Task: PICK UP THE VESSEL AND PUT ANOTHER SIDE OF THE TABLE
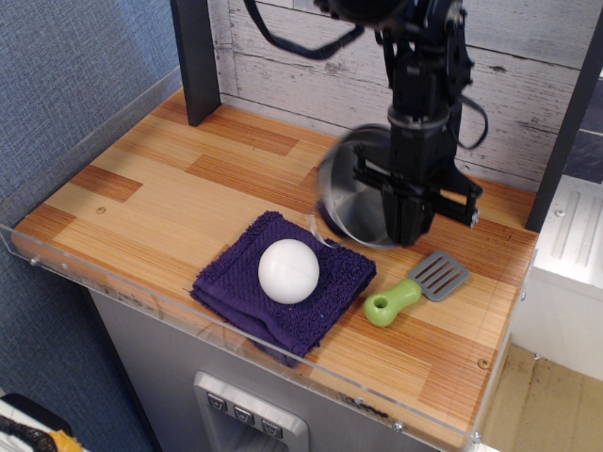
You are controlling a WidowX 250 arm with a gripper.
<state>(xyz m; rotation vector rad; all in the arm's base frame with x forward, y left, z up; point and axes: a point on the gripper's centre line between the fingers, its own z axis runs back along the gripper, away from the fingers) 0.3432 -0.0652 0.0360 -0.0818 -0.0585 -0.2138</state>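
The vessel, a small shiny steel pot, hangs tilted on its side in the air above the table, its open face turned to the front right and blurred by motion. One thin wire handle dangles at its lower left. My black gripper is shut on the pot's right rim and holds it just off the wood, right of the purple cloth. The fingertips are in plain view in front of the pot.
A white egg lies on a purple cloth at the front middle. A grey spatula with a green handle lies to the right of the cloth. A dark post stands at the back left. A clear acrylic rim edges the front.
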